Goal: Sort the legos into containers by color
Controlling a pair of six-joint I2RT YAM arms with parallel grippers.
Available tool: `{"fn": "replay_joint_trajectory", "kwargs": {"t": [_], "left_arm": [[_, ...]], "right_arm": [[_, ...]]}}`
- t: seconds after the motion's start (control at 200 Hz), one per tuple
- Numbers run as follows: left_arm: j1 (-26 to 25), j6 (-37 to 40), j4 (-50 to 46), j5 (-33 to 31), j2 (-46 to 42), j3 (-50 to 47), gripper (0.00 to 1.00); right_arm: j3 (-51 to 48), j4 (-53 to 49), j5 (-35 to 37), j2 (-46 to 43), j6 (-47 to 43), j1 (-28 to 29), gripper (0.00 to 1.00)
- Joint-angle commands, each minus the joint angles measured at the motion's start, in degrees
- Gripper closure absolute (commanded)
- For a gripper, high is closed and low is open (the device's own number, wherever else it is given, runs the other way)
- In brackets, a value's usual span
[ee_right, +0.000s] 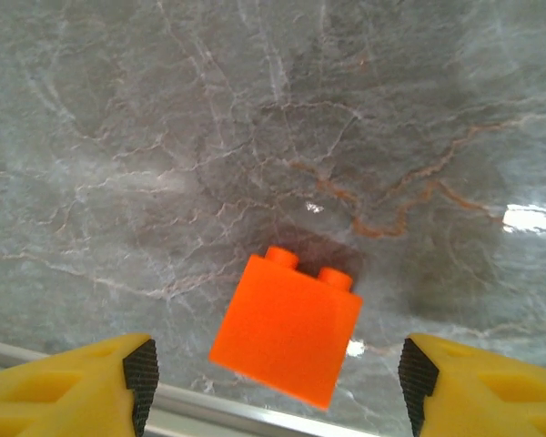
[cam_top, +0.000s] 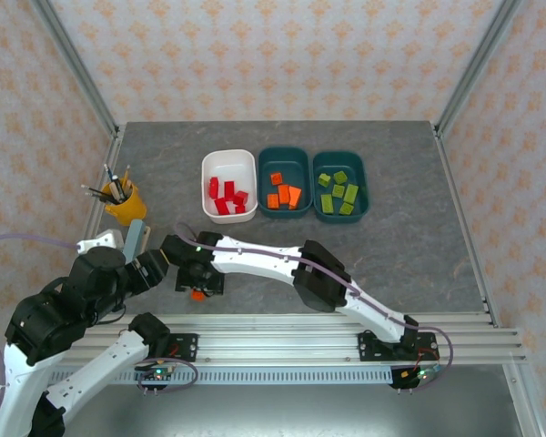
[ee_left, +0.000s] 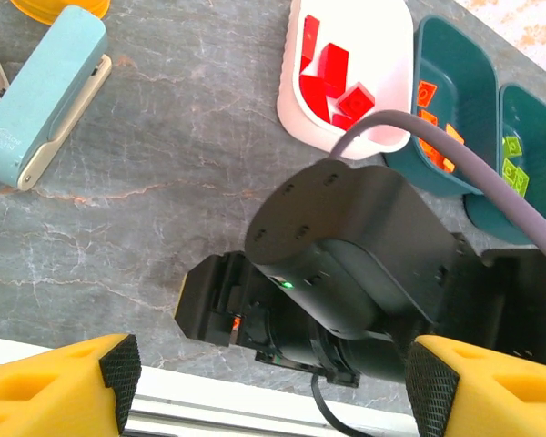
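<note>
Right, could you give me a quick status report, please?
Left gripper open, over the right arm's black wrist. Right gripper open, straddling one small orange plastic brick on the grey marbled table. Metal rail close by brick.

Grey veined table. Carries three tubs in row at far side: white tub leftmost, middle teal tub just beside, right teal tub next along, walls nearly touching. Holds yellow cup of pencils near left edge, well apart from tubs. Shows pale blue stapler lying flat just nearer than cup. Bears lone orange brick on its side, near front edge, close to metal rail.
</note>
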Motion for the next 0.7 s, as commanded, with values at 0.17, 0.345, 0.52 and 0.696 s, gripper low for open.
{"fn": "replay_joint_trajectory", "kwargs": {"t": [0.17,0.345,0.52,0.696], "left_arm": [[-0.27,2.43,-0.36,1.87,-0.22,-1.51,0.20],[-0.30,1.95,-0.15,1.52,-0.30,-1.25,0.20],[-0.32,0.88,0.16,1.61,-0.95,-2.05,0.20],[-0.31,-0.34,0.56,2.10,-1.61,-2.58,0.20]], "right_arm": [[4.66,-4.51,1.47,3.87,2.79,0.19,0.35],[3.90,-5.40,1.93,3.61,2.90,0.21,0.46],[2.68,-5.38,2.61,2.47,2.72,-0.13,0.64],[-1.90,-3.64,5.13,-2.06,1.60,-1.31,0.75]]}}
